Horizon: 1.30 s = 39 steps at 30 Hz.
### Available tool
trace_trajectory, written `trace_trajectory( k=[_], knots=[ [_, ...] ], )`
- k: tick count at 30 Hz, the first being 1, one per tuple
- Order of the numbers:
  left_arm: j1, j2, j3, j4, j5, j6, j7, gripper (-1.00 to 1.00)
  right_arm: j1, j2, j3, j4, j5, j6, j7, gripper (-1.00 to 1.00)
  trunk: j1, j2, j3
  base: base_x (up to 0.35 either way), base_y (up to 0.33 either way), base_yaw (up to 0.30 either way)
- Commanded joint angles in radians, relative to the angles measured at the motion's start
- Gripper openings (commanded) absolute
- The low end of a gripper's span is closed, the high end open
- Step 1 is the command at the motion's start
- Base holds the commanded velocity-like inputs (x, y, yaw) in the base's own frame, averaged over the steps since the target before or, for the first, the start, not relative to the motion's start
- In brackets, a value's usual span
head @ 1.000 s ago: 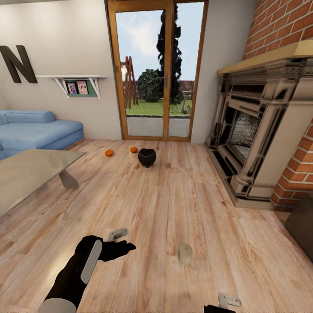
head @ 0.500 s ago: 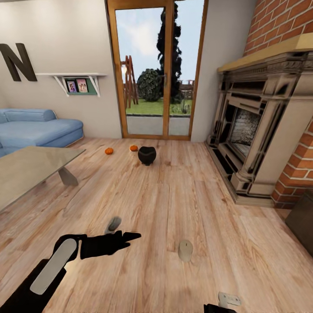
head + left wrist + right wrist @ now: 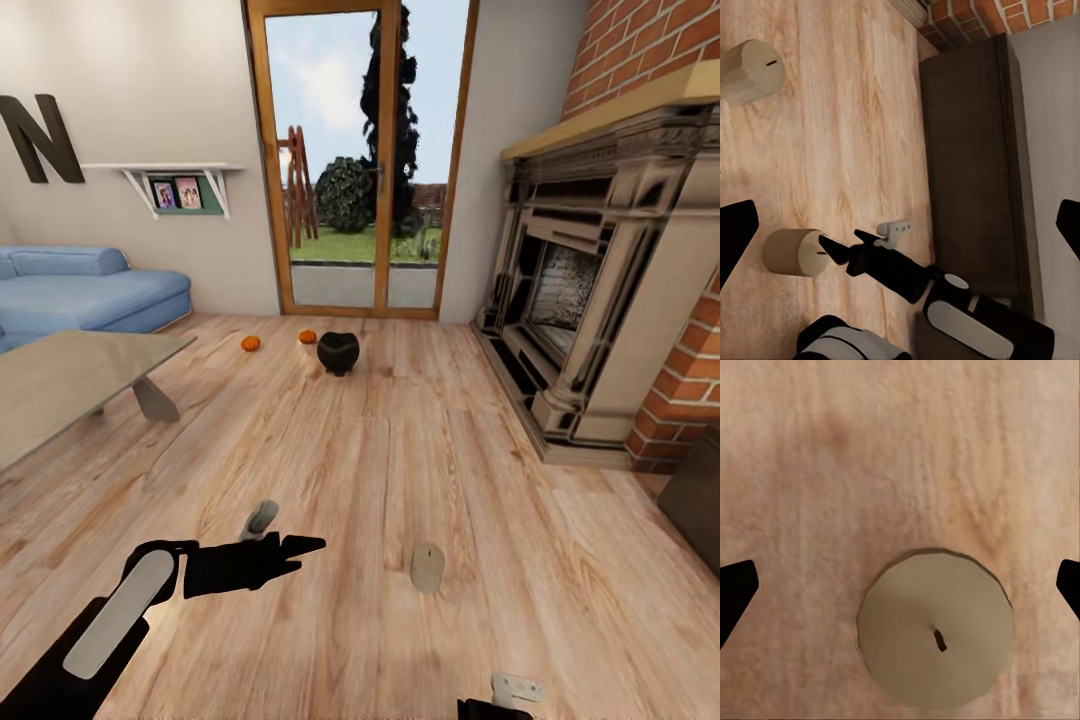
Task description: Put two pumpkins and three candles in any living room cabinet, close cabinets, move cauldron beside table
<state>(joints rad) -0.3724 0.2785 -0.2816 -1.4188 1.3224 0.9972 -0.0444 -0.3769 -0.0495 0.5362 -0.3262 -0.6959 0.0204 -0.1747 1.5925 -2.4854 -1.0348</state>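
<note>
One candle (image 3: 916, 664) low-centre in right wrist frame, upright on floor (image 3: 870, 450), right gripper (image 3: 900, 589) spread wide above: centre over wick (image 3: 937, 640), drop straight, close gently; left gripper (image 3: 295, 547) likewise apart.

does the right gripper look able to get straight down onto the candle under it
Probably yes. In the right wrist view the candle stands upright on bare floor right below the camera, both fingertips spread wide apart either side, and nothing lies between.
</note>
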Motion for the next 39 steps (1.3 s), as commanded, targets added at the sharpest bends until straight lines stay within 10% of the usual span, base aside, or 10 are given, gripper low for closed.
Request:
trace_trajectory(
  k=[1, 22, 39],
  knots=[
    [-0.001, 0.001, -0.001, 0.000, -0.003, 0.001, -0.005, 1.00, 0.000, 0.004, 0.008, -0.001, -0.003, 0.003, -0.004, 1.00, 0.004, -0.008, -0.004, 0.000, 0.000, 0.000],
    [0.000, 0.000, -0.001, 0.001, -0.003, 0.001, -0.003, 1.00, 0.000, 0.019, 0.007, 0.044, 0.003, -0.012, 0.000, 1.00, 0.017, -0.019, -0.085, 0.000, 0.000, 0.000],
    [0.000, 0.001, -0.001, 0.001, -0.002, 0.001, -0.005, 1.00, 0.000, 0.020, 0.007, 0.069, 0.002, -0.039, 0.000, 1.00, 0.017, -0.019, -0.085, 0.000, 0.000, 0.000]
  ],
)
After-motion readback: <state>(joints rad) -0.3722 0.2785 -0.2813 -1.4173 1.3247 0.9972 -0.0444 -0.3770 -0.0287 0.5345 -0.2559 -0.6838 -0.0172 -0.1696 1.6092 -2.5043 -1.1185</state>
